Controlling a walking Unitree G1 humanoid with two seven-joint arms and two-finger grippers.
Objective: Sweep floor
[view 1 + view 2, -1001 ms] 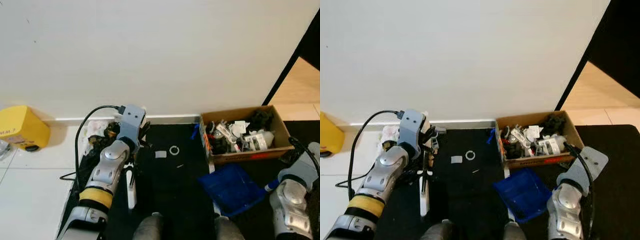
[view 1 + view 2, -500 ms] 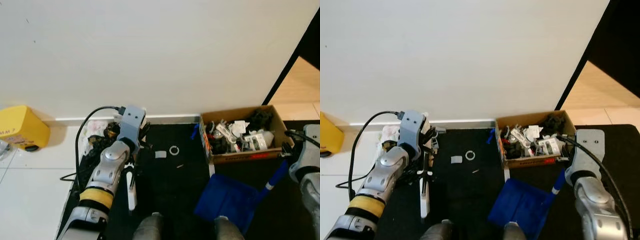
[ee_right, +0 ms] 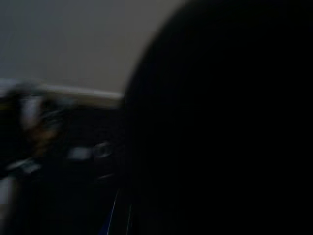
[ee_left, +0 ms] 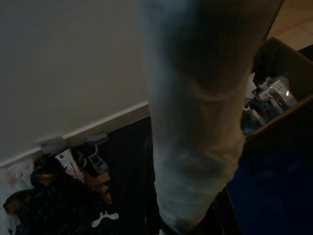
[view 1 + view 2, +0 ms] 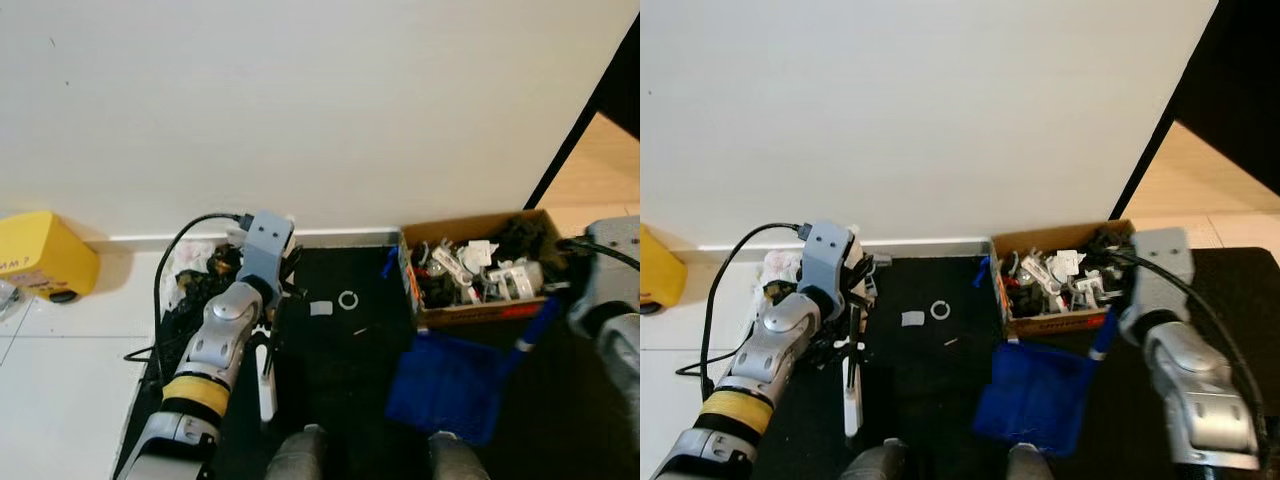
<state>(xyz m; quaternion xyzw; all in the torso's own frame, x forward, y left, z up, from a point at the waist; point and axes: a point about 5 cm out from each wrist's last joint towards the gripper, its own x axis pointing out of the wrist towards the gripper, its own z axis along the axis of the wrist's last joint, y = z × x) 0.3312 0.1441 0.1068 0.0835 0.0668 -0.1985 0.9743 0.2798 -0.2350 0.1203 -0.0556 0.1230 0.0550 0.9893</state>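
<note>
**Dustpan down on the mat, brush on the left**

Robot faces a white wall, standing on a black mat (image 5: 340, 350). Its two feet (image 5: 300, 455) show at the bottom edge of the head views.

Right arm (image 5: 1185, 370) is bent in from the right. A blue dustpan (image 5: 445, 385) lies on the mat in front of the right foot, its blue handle (image 5: 530, 330) angling up toward the right gripper (image 5: 1120, 325). Fingers are hidden behind the wrist housing, so I cannot tell whether the handle is clamped or loose. Right wrist view is nearly black and blurred; only the wall base and some pale debris can be made out.

Left arm (image 5: 215, 350) reaches forward along the left edge of the mat. Left gripper (image 5: 270, 300) holds a white brush handle (image 5: 265, 380) above the mat, by the pile of dark clutter (image 5: 200, 290). Left wrist view has a pale blurred cylinder up close, with mat, wall base and the box behind it.

Debris on the mat near the wall: a small white ring (image 5: 348, 299), a pale scrap (image 5: 320, 308) just beside it, and a tiny sliver (image 5: 360, 331) nearer the robot.

Cardboard box (image 5: 480, 270) full of mixed junk stands at the right edge of the mat, just beyond the dustpan. Yellow bin (image 5: 40, 255) on the white tiles, well apart to the left.
</note>
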